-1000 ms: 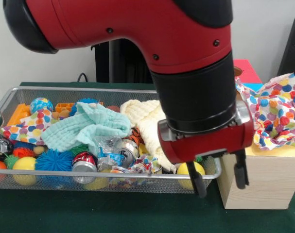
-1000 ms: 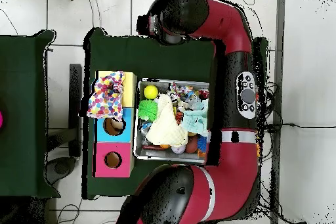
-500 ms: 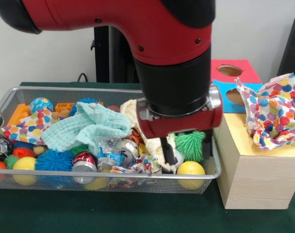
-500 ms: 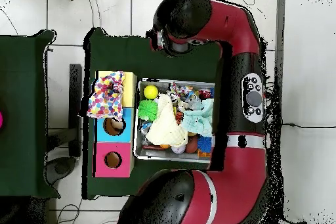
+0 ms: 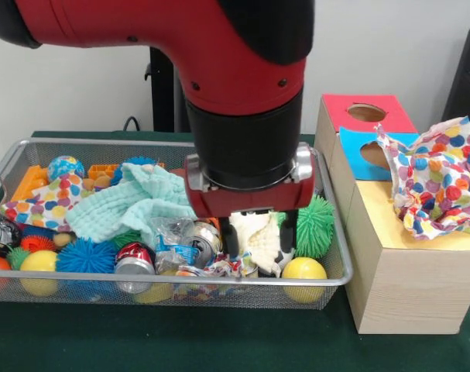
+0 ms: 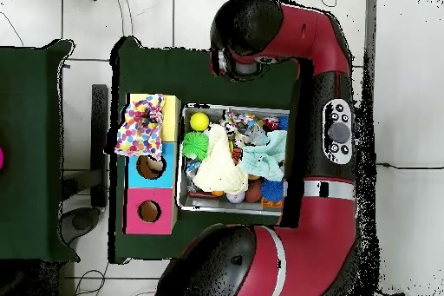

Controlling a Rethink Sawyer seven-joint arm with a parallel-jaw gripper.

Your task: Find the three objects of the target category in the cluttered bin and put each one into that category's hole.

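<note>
Gripper (image 5: 259,236) hanging in air above and in front of wire bin (image 5: 173,283), fingers spread apart clear of cream cloth (image 5: 254,231), not squeezing it. Green spiky ball (image 5: 316,225) sitting just beside. Dotted cloth (image 5: 434,180) lying on wooden box (image 5: 409,287), over yellow top.

Setting: robotics laboratory. Evidence: red and black robot arm (image 5: 219,70) on a pedestal; table draped in dark green cloth (image 6: 204,71); white tiled floor (image 6: 403,75) with loose cables; plain white wall (image 5: 389,46); wire-mesh bin (image 5: 173,283) of assorted test objects; sorting box (image 5: 405,263) with colour-coded holes.
</note>
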